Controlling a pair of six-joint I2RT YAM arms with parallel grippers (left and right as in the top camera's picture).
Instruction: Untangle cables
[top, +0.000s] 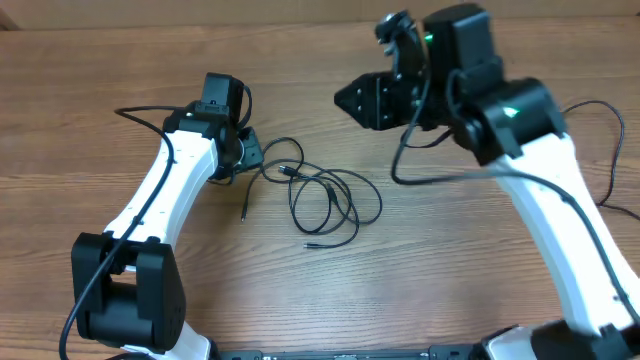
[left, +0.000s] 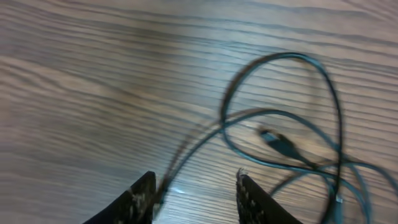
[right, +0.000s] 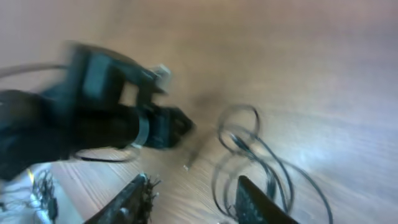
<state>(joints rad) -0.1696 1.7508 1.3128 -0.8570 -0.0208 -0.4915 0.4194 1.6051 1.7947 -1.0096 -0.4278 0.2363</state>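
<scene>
open table (top: 90, 80) wood is seen around the cables (top: 325, 205), laid in loose overlapping loops; left gripper (left: 194, 179) and right gripper (right: 191, 183) are seen parted, unclamped.

The left arm (top: 165, 195) and right arm (top: 560, 200) share white links, black joints and trailing black wires (top: 420, 178), green lights (top: 512, 112) dot the right one, and the left gripper (left: 194, 177) has scuffed black fingers (left: 255, 200).

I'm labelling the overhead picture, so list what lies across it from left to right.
In order: left arm → left gripper → cables → right gripper → right arm.
</scene>
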